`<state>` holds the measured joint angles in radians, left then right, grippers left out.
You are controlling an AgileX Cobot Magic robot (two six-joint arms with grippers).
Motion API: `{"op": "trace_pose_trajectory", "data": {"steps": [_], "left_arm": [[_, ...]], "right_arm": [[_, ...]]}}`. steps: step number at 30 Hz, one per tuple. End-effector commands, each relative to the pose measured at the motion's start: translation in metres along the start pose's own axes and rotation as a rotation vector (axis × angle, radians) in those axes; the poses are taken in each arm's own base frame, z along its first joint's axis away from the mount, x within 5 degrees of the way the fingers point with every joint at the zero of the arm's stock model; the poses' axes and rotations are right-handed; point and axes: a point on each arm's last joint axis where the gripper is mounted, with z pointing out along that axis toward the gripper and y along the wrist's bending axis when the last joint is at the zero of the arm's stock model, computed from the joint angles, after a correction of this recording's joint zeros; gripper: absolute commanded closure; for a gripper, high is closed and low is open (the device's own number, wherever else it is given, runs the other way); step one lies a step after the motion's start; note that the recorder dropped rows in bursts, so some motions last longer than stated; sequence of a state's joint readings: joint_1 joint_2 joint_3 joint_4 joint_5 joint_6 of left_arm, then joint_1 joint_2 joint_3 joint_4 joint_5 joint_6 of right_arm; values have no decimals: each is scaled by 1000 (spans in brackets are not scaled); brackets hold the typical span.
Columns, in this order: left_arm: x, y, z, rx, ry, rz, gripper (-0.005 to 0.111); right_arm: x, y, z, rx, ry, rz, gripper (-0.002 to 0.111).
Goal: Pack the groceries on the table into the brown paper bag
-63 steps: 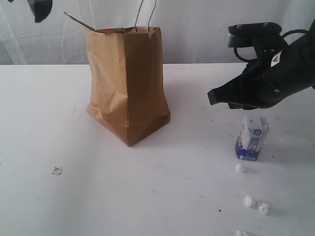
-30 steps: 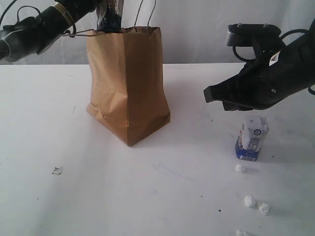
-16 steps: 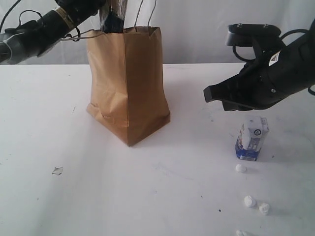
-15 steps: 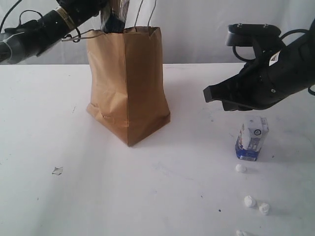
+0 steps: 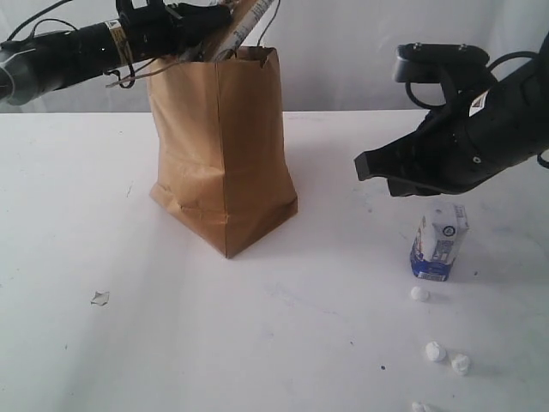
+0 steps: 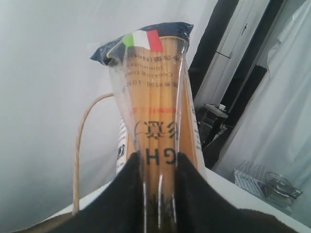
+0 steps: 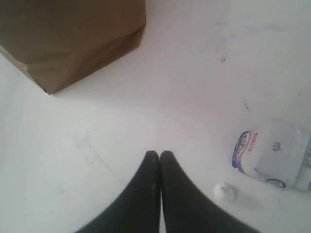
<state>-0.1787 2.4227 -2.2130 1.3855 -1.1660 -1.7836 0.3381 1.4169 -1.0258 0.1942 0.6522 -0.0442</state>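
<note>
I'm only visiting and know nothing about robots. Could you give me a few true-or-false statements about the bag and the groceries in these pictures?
1. The left gripper is clamped on the long clear spaghetti pack. True.
2. The tall brown paper bag lies flat on its side. False: it stands upright.
3. The white-blue carton stands on the white table, outside the bag. True.
4. The right gripper holds the carton. False: it is shut on nothing and is apart from the carton.
</note>
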Motion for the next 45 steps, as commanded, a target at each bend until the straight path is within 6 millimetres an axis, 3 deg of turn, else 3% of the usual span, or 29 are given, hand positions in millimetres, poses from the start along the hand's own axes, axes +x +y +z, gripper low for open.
{"op": "trace_pose_trajectory", "data": {"steps": [1,4,7,17,20,25,31,33,36,37,38,42,43,45], "left_arm": [[-7,-14,0,58,65,5,62],[-2,-13,-1,44,127,-58,47],[1,-12,-1,34,162,-92,41],[0,-12,-1,35,153,-106,40],[-8,-13,-1,50,72,-143,40],[-39,-10,-15,62,-128,-198,40],[-68,11,-52,12,-263,-221,41],[-77,20,-68,-12,-304,-234,47],[-90,33,-97,-52,-346,-264,74],[-95,37,-108,-71,-349,-268,87],[-103,45,-132,-132,-311,-215,106],[-115,43,-185,-371,78,33,107],[-119,41,-194,-389,73,29,107],[-145,22,-216,-461,33,65,107]], "right_arm": [[3,0,-3,-1,24,-6,108],[3,0,-3,-1,26,-6,108],[3,0,-3,-1,24,-6,108],[3,0,-3,0,24,-7,108],[3,0,-3,2,22,-9,108],[3,0,-3,2,22,-9,108],[3,0,-3,2,22,-9,108],[4,0,-3,1,31,-9,108],[9,-1,-3,7,82,-6,108],[11,-1,-3,13,109,14,108],[16,-3,-4,38,168,82,108],[21,-22,-9,155,249,148,108],[18,-30,-11,173,250,170,108],[9,-56,-16,212,278,234,108]]}}
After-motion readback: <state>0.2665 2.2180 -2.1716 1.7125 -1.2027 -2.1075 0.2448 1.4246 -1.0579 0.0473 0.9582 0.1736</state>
